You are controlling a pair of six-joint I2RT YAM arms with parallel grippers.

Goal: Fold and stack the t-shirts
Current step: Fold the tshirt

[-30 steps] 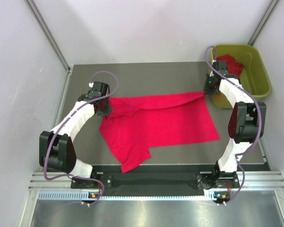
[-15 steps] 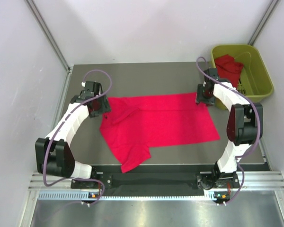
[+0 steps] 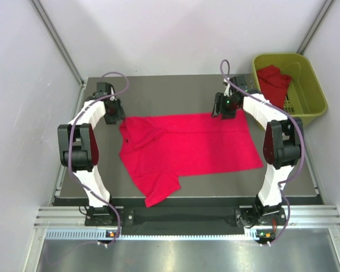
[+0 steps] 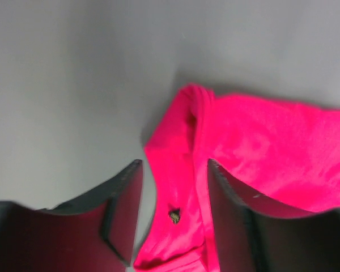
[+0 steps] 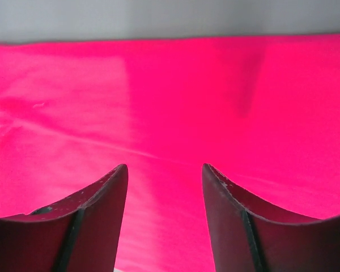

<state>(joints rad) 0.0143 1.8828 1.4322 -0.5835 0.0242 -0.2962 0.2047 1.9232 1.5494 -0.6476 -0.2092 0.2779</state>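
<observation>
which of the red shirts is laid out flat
The shirt on the grey table, spread wide across its middle. The other shirt sits crumpled inside the yellow-green basket at the far right corner.

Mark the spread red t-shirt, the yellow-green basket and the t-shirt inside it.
spread red t-shirt (image 3: 198, 144): top external view, middle of its flat body.
yellow-green basket (image 3: 305, 72): top external view, bare inside surface right of the cloth.
t-shirt in the basket (image 3: 273, 82): top external view, middle of the crumpled cloth.
</observation>
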